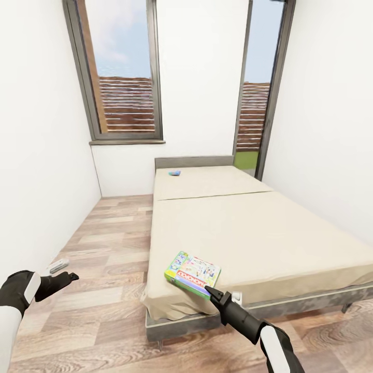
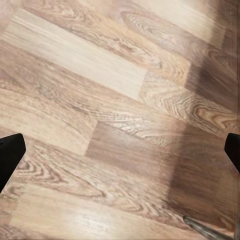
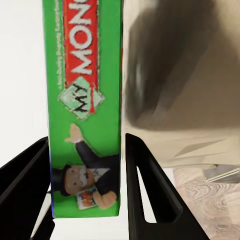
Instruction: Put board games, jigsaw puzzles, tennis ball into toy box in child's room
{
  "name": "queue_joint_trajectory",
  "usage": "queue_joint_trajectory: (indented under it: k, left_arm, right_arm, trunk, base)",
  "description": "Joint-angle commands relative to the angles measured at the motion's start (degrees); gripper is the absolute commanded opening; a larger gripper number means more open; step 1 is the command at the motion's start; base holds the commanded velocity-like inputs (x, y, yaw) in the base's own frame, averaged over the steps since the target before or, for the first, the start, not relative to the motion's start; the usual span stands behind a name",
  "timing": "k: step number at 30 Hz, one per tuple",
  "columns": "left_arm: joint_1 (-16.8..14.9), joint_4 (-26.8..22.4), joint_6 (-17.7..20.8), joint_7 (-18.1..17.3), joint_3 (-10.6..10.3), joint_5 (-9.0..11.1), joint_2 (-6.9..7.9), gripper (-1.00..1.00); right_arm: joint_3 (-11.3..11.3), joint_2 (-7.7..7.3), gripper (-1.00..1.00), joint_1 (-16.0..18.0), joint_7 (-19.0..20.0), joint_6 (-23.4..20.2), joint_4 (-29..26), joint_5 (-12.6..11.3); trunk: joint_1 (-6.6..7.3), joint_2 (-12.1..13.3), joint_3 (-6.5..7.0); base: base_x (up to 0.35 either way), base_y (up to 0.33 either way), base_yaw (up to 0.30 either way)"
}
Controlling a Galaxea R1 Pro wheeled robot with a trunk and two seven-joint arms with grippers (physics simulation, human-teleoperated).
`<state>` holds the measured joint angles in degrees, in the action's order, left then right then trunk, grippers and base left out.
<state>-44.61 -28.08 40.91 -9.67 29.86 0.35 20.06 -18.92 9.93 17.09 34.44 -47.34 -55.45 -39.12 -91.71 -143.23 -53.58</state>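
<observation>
Right gripper (image 1: 212, 293) straddles the green edge of the Monopoly board game (image 1: 192, 273), fingers (image 3: 145, 190) either side, a gap showing — not clamped yet. It lies at the bed's (image 1: 269, 233) near corner, within reach. A blue game (image 1: 174, 172) waits near the headboard. Left gripper (image 1: 67, 278) hangs spread over the floor (image 2: 100, 100).

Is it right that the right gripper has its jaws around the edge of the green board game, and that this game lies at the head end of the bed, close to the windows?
Not quite. The right gripper does have its jaws around the edge of the green board game, but the game lies at the foot end of the bed, nearest the robot, as the head view shows. The thing close to the windows is the small blue game.
</observation>
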Motion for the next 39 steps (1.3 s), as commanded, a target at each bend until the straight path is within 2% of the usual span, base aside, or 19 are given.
queue_joint_trajectory:
  k: [1,18,20,25,36,39]
  left_arm:
    - [-0.04,-0.05,0.35,-0.18,0.29,0.01,-0.02,1.00]
    - [-0.04,-0.05,0.40,-0.18,0.33,0.01,-0.02,1.00]
    - [-0.04,-0.05,0.40,-0.18,0.35,0.01,0.02,1.00]
    - [-0.04,-0.20,0.40,-0.18,0.37,0.01,-0.01,1.00]
    - [-0.04,-0.22,0.40,-0.18,0.37,0.01,-0.02,1.00]
    - [-0.04,-0.22,0.40,-0.18,0.37,0.01,-0.02,1.00]
  right_arm:
    - [-0.23,0.07,-1.00,0.05,0.16,-0.30,-0.01,0.19]
    - [-0.16,0.07,-1.00,0.05,-0.56,-0.30,-0.67,0.62]
    - [0.30,0.07,-1.00,0.09,-0.54,-0.30,-0.69,0.59]
    - [3.27,0.07,-1.00,0.51,-0.86,-0.50,-1.25,0.14]
    - [4.02,0.07,-1.00,6.71,-3.50,-0.79,-2.28,-0.12]
    - [4.11,0.07,-1.00,7.37,-3.84,-0.77,-2.29,-0.15]
  trunk:
    - [0.04,-0.01,0.17]
    - [3.77,6.81,3.22]
    - [4.21,7.61,3.58]
    - [5.31,9.62,4.48]
    - [7.72,14.03,6.45]
    - [8.38,15.23,6.99]
  base:
    - [0.000,0.000,0.000]
    - [0.000,0.000,0.000]
    - [0.000,0.000,0.000]
    - [0.000,0.000,0.000]
    - [0.000,0.000,0.000]
    - [0.000,0.000,0.000]
